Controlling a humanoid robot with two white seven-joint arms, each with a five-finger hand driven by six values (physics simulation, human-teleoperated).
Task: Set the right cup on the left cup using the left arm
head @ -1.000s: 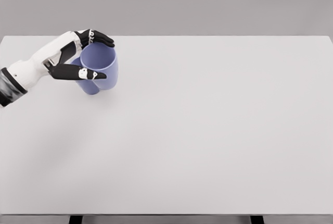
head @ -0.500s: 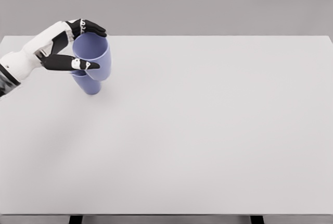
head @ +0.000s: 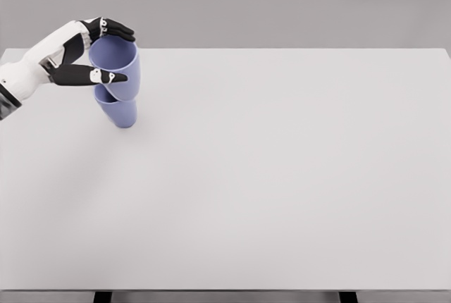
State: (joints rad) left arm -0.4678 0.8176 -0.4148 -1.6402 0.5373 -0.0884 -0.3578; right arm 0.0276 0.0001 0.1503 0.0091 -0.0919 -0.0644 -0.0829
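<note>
1. Wide matte white rectangular table [head: 282, 176] fills most of the head view, with a plain grey wall behind its far edge. Two dark table legs show just under the near edge.
2. Nothing stands between the camera and the cups. The only occlusions are the hand's own digits crossing the upper cup's wall and the upper cup hiding part of the lower cup's rim and opening.
3. Lower periwinkle-blue plastic cup [head: 120, 113] stands upright on the table near its far-left corner. Most of its near wall and the left part of its rim are visible.
4. Upper periwinkle-blue plastic cup [head: 116, 70] sits directly over the lower one, mouth up and tilted slightly, with its base at or inside the lower cup's rim. Can't tell from this angle whether it is fully seated or just touching.
5. Left hand [head: 88, 53], white shell with black fingers, comes in from the left edge, just left of the upper cup.
6. Hand state: pinching the upper cup. Fingers [head: 116, 29] curl over the far side of the rim, and the thumb [head: 99, 76] presses on the near wall.
7. Relative to the hand, the upper cup is held between thumb and fingers. The lower cup is just below the thumb and apart from it.
</note>
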